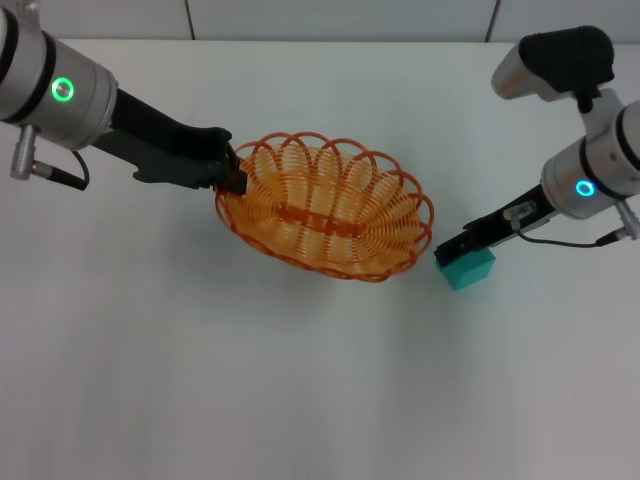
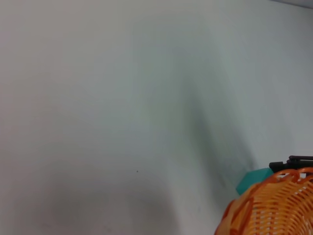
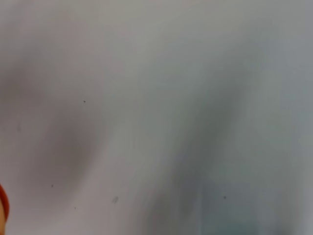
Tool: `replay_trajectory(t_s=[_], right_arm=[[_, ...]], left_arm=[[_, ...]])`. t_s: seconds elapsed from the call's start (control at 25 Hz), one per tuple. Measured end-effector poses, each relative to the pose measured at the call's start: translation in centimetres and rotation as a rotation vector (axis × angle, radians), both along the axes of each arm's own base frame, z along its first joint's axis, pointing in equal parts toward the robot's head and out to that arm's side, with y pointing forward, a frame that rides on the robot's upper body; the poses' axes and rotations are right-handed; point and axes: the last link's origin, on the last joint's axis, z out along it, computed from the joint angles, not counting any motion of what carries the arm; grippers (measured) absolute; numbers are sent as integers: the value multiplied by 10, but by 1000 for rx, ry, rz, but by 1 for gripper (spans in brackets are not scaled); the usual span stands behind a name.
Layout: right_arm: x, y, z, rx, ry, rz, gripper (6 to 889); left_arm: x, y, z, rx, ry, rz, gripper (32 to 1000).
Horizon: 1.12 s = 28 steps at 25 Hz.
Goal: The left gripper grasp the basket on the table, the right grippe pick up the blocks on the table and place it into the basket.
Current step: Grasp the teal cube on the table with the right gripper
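1. The oval orange wire basket [image 1: 325,207], shallow and see-through with a scalloped looped rim, is held up in the air over the plain white table [image 1: 200,380] near the middle, closer to the far edge than the near one.
2. Nothing lies inside the basket; through its wire floor only the white tabletop shows.
3. The left gripper [image 1: 232,172], a black two-finger claw on a black link below a silver-white joint with a green glowing ring, reaches in from the table's left side and is clamped on the basket's left rim.
4. The small teal-green cube [image 1: 466,266], solid with plain matte faces and far smaller than the basket, rests on the table just beside the basket's right end, outside it and not touching the rim.
5. The right gripper [image 1: 452,250], a slim black claw on a link below a joint with a blue-cyan ring, comes in from the table's right side, its tip touching the cube's far upper edge; its jaws are wide open.
6. In the left wrist view a part of the basket [image 2: 274,208] shows, with the cube [image 2: 254,179] just behind its rim and the dark tip of the right gripper [image 2: 288,164] beside it.
7. The right wrist view shows bare table [image 3: 156,98] and a sliver of orange basket rim [image 3: 3,205] at the edge.
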Motion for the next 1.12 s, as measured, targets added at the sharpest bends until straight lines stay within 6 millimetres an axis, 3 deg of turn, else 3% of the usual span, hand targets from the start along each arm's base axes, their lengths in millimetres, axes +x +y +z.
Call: replay_trajectory(t_s=[0.64, 1.12], right_arm=[[4, 0, -6, -8, -12, -4, 868], [4, 0, -10, -13, -12, -16, 772]], left_arm=[[-1, 1, -1, -3, 0, 4, 98], [-6, 0, -5, -12, -8, 22, 98]])
